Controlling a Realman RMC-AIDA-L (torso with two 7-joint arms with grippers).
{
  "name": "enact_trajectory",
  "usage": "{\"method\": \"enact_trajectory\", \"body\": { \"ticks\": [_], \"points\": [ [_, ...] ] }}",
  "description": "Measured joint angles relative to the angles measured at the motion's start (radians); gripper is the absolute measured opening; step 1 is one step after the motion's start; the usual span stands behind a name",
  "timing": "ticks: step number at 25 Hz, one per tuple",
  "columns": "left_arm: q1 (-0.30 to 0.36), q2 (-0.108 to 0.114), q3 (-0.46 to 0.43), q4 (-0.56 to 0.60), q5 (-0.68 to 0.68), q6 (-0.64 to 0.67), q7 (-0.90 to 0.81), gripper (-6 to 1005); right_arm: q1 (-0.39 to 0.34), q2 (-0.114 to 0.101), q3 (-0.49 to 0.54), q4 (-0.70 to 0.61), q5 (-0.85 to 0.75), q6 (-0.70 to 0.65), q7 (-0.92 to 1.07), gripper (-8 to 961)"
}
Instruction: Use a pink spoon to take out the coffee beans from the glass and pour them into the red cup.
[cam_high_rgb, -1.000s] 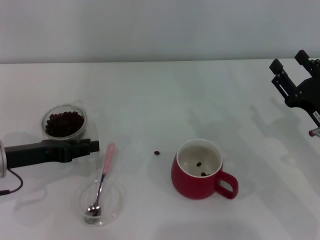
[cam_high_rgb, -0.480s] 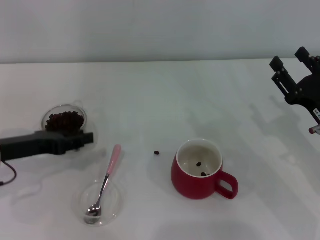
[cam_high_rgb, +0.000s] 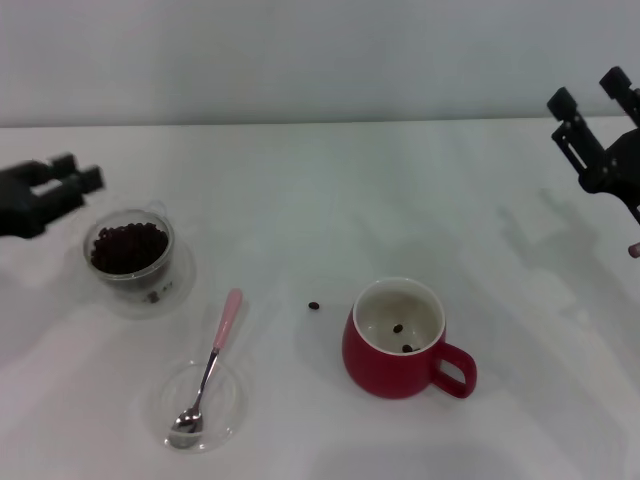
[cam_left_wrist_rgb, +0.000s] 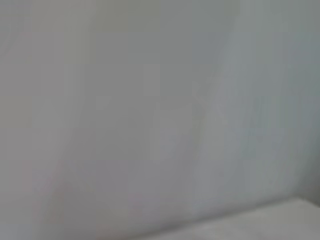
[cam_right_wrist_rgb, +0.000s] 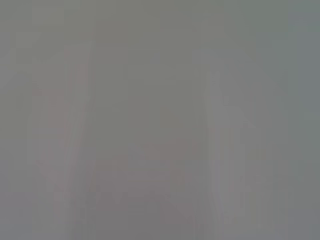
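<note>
1. We see the left gripper (cam_high_rgb: 70, 180), black, at the left edge of the head view, raised and reaching in from the side, just beyond the small clear round glass (cam_high_rgb: 129, 257). Its two fingertips stand slightly apart with nothing between them; it is released and touches nothing.

2. The right gripper (cam_high_rgb: 590, 95), also black, hangs high at the far right edge, well apart from everything on the white table (cam_high_rgb: 320, 200). Its fingers are spread and hold nothing.

3. The glass stands upright on the left side of the table, holding a heap of dark brown coffee beans (cam_high_rgb: 128, 246).

4. The slim teaspoon with a pale pink handle, the pink spoon (cam_high_rgb: 208, 365), lies near the front, its metal bowl resting in a flat clear round glass dish (cam_high_rgb: 236, 400) and its handle sloping out over the rim toward the glass.

5. The glossy red cup (cam_high_rgb: 398, 338) with white inside sits right of centre, handle toward the front right, with two beans in it.

6. One stray bean (cam_high_rgb: 314, 305) lies on the table between the spoon and the red cup.

7. Both wrist views show only a plain pale surface.
</note>
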Motion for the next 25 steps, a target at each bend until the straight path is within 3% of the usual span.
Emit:
{"method": "enact_trajectory", "body": {
  "ticks": [7, 8, 12, 19, 25],
  "points": [
    [0.055, -0.016, -0.070, 0.000, -0.101, 0.008, 0.158, 455, -0.005, -0.001, 0.000, -0.004, 0.000, -0.089, 0.000, 679],
    [0.087, -0.037, -0.120, -0.001, -0.131, 0.003, 0.254, 455, -0.006, -0.002, 0.000, -0.004, 0.000, -0.103, -0.003, 679],
    [0.106, -0.063, -0.232, -0.048, -0.142, -0.012, 0.369, 455, -0.012, -0.002, 0.000, 0.001, -0.001, -0.147, -0.039, 679],
    [0.121, -0.066, -0.445, -0.243, -0.212, -0.026, 0.649, 456, -0.034, -0.002, -0.001, 0.007, -0.001, -0.192, -0.089, 679],
    [0.151, -0.068, -0.477, -0.329, -0.314, -0.028, 0.814, 456, -0.044, -0.002, 0.005, -0.003, 0.014, -0.194, -0.092, 679]
  ]
}}
